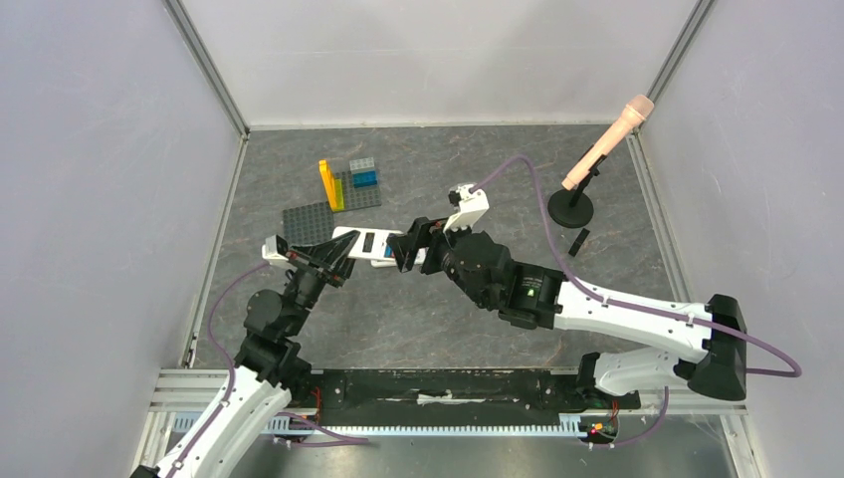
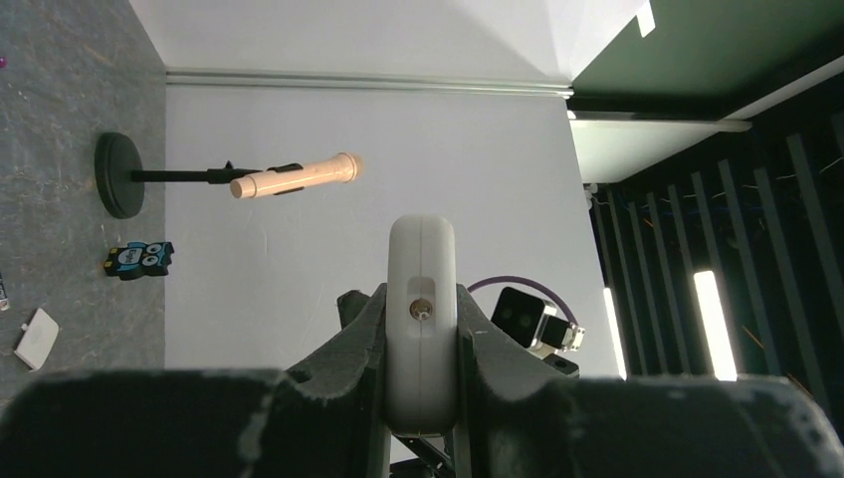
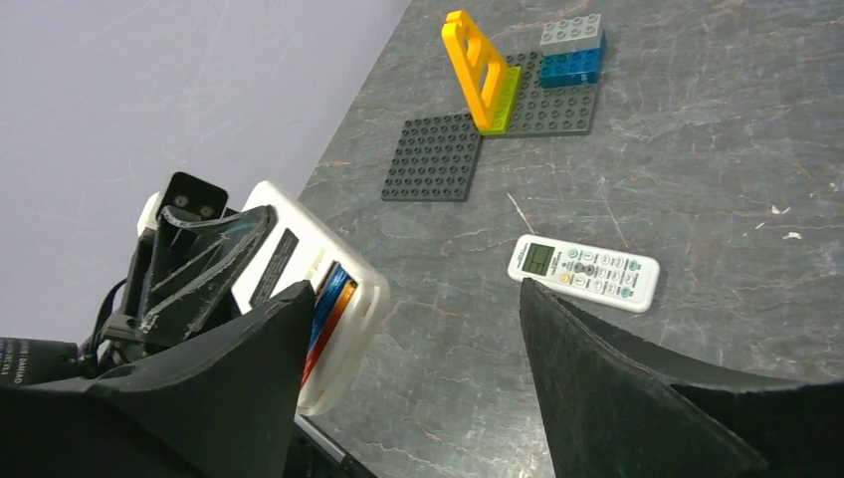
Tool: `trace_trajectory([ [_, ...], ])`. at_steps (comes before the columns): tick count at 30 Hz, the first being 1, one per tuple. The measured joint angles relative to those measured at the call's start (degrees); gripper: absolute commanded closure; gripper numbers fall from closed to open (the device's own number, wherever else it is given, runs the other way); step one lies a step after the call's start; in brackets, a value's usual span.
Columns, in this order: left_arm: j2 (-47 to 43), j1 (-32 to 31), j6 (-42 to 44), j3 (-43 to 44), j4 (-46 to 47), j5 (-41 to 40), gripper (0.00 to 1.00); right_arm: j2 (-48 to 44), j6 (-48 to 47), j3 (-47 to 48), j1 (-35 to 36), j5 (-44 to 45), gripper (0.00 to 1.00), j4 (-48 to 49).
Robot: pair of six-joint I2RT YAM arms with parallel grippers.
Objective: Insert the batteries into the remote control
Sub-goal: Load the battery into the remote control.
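Note:
My left gripper (image 1: 333,261) is shut on a white remote (image 1: 360,242) and holds it above the table. In the left wrist view the remote (image 2: 422,299) shows end-on, clamped between the fingers (image 2: 363,329). In the right wrist view its back faces up with the battery bay open; a blue battery (image 3: 324,294) and a red-orange battery (image 3: 339,302) lie side by side in it. My right gripper (image 1: 408,249) is open and empty, its jaws wide apart just beside the remote's bay end (image 3: 348,329). The other batteries are out of view.
A second white remote (image 3: 584,272), buttons up, lies on the table. Dark brick plates (image 1: 328,209) with a yellow piece (image 1: 326,185) sit at the back. A microphone stand (image 1: 572,207) stands back right. A blue owl figure (image 2: 139,259) and a small white flat piece (image 2: 38,339) lie near it.

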Motion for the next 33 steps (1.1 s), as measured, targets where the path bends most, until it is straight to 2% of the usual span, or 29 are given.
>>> trace_trajectory([
  [4, -0.9, 0.0, 0.8, 0.3, -1.0, 0.7, 0.98, -1.9, 2.0, -1.4, -1.4, -3.1, 0.14, -0.6],
  [7, -1.0, 0.0, 1.9, 0.3, -0.7, 2.1, 0.98, -5.2, 4.5, -4.3, -3.1, -7.7, 0.14, 0.1],
  [12, -0.8, 0.0, 2.3, -2.8, 5.1, 4.5, 0.98, -9.3, 9.0, -6.4, -6.6, -15.4, 0.14, 1.5],
  [21, -0.2, 0.0, 2.8, -5.3, 7.5, 7.2, 0.98, -9.9, 13.6, -8.3, -7.6, -26.3, 0.16, 3.1],
  [26, -1.1, 0.0, 5.1, -5.3, 6.1, 7.6, 0.98, -11.3, 14.7, -11.5, -8.8, -26.6, 0.18, 0.8],
  [33, -5.0, 0.0, 9.0, -5.1, -1.5, 7.6, 0.98, -14.8, 9.8, -12.7, -14.4, -19.2, 0.18, -14.1],
])
